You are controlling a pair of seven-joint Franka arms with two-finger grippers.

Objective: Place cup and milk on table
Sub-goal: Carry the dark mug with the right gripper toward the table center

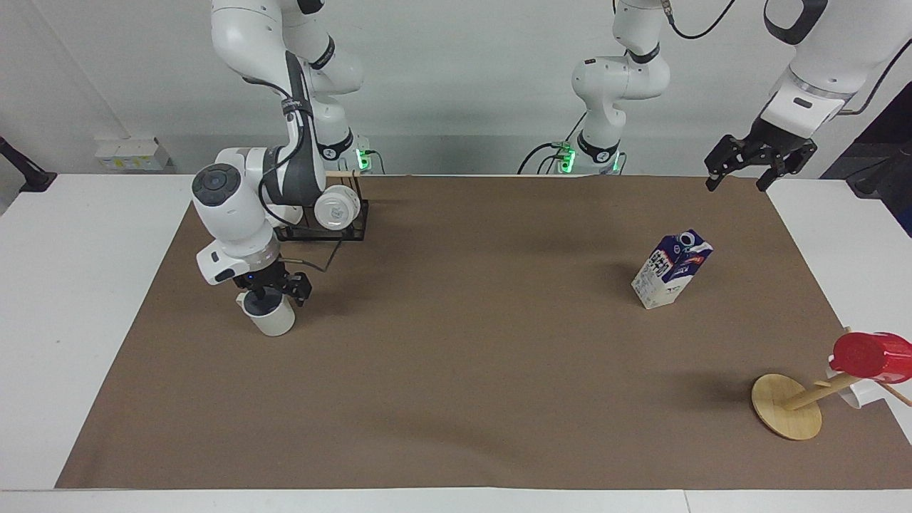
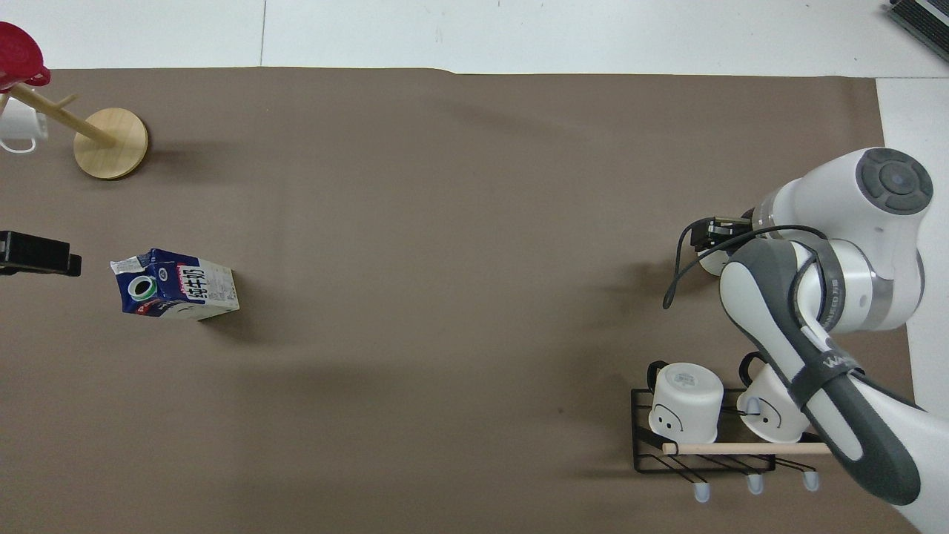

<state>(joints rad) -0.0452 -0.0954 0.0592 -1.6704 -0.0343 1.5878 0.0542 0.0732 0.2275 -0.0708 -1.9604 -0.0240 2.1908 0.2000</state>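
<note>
The off-white cup point(image 1: 273, 321) stands on the brown mat point(image 1: 456, 399) of the table, toward the right arm's end. My right gripper point(image 1: 272, 292) is down at the cup's rim, fingers spread astride its top and hiding the inside. In the overhead view the right arm covers most of the cup point(image 2: 709, 262). The milk point(image 1: 672, 271) stands upright on the mat toward the left arm's end; it also shows in the overhead view point(image 2: 178, 285). My left gripper point(image 1: 737, 178) waits open in the air over the mat's edge at that end.
A black wire rack point(image 1: 360, 217) with two white mugs point(image 2: 686, 400) stands nearer to the robots than the cup. A wooden mug tree point(image 1: 787, 406) holding a red cup point(image 1: 869, 356) and a white mug stands farther from the robots than the milk.
</note>
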